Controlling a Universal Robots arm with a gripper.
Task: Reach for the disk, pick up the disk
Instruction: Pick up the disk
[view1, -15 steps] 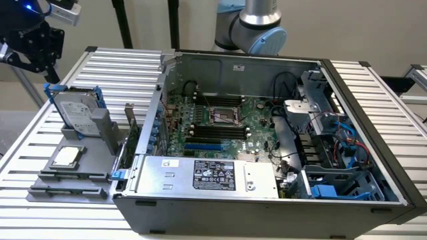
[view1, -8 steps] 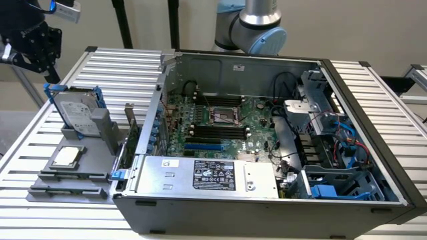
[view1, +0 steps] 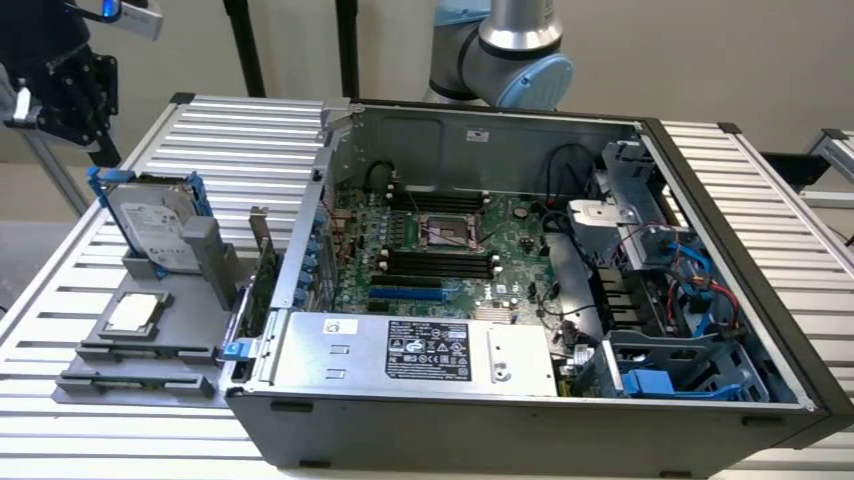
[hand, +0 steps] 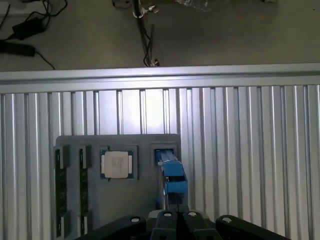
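While your claw (hand: 177, 221) hangs right over the disk (hand: 172, 172), I honestly can't tell from either camera how far open it is. In the wrist view the disk's blue rail runs straight in under the claw's black body, and I can't tell if the two are touching or just close. Nothing looks lifted though: the disk is sitting in its slot.

The exterior view gives you the disk (view1: 150, 225) better. It's standing on edge at the far end of the grey tray (view1: 174, 385), white label facing the camera, blue rails down both sides, with a grey post of the tray just in front of it.

Just beside the disk's slot, the small square chip (hand: 116, 164) lies flat in its own pocket; in the exterior view that chip (view1: 138, 312) is nearer the camera than the disk. Past the chip there are two long narrow slots (hand: 61, 190) with dark strips in them.

The tray lies on the slatted metal desk (view1: 54, 290), to the exterior view's left of the open computer case (view1: 747, 250). Inside the case you've got the motherboard (view1: 441, 240) and, at the near edge, a silver box (view1: 320, 350) with a black label. The arm (view1: 514, 50) rises behind the case.
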